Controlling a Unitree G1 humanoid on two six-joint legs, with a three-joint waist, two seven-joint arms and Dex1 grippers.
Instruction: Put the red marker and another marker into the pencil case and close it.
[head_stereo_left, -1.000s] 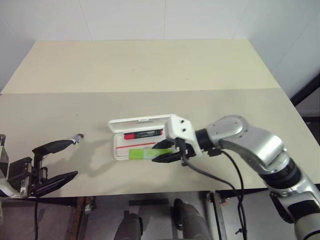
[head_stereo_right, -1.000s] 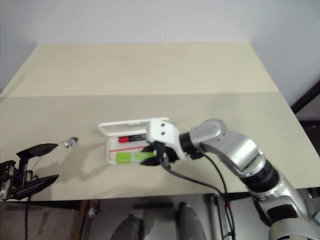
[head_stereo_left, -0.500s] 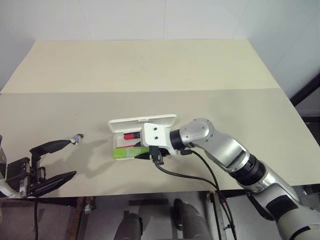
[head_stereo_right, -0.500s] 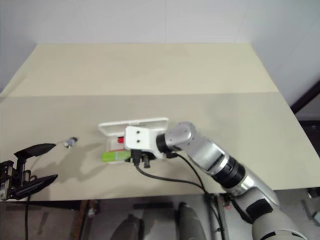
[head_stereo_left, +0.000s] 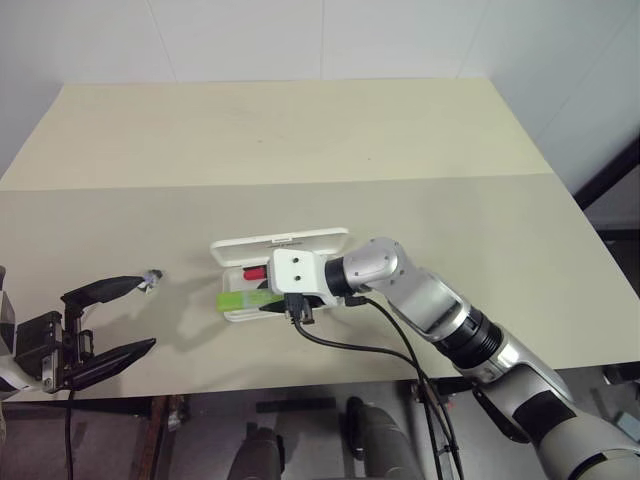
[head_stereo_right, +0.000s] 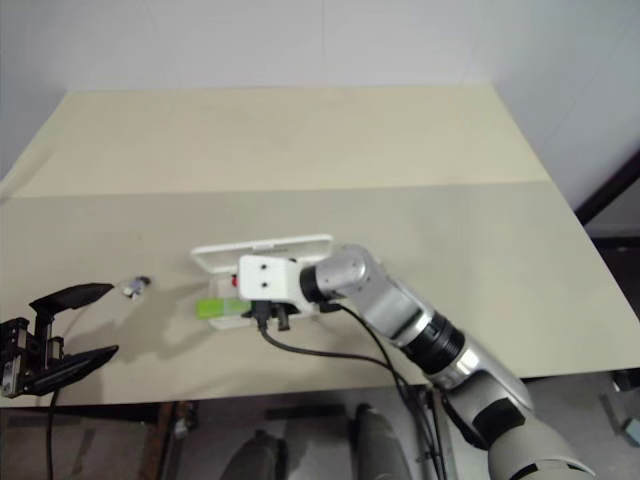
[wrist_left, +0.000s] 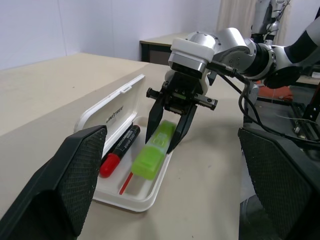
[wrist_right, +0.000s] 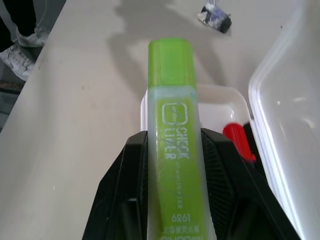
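Even, bright light is cast from above; soft shadows are thrown on the desk (head_stereo_left: 300, 140), and nearby black fingers (wrist_left: 75, 180) are blurred.

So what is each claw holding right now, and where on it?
The right claw grips the lime-green marker by the sides of its barrel, toward one end, over the open pencil case. The left claw is open and holds nothing.

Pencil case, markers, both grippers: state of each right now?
pencil case: open, lid tilted back.
red marker: lying inside the case, along the lid side.
green marker: clamped in the right gripper, partly over the case's near rim, not released.
right gripper: shut on the green marker.
left gripper: open, holding nothing, apart from the case.
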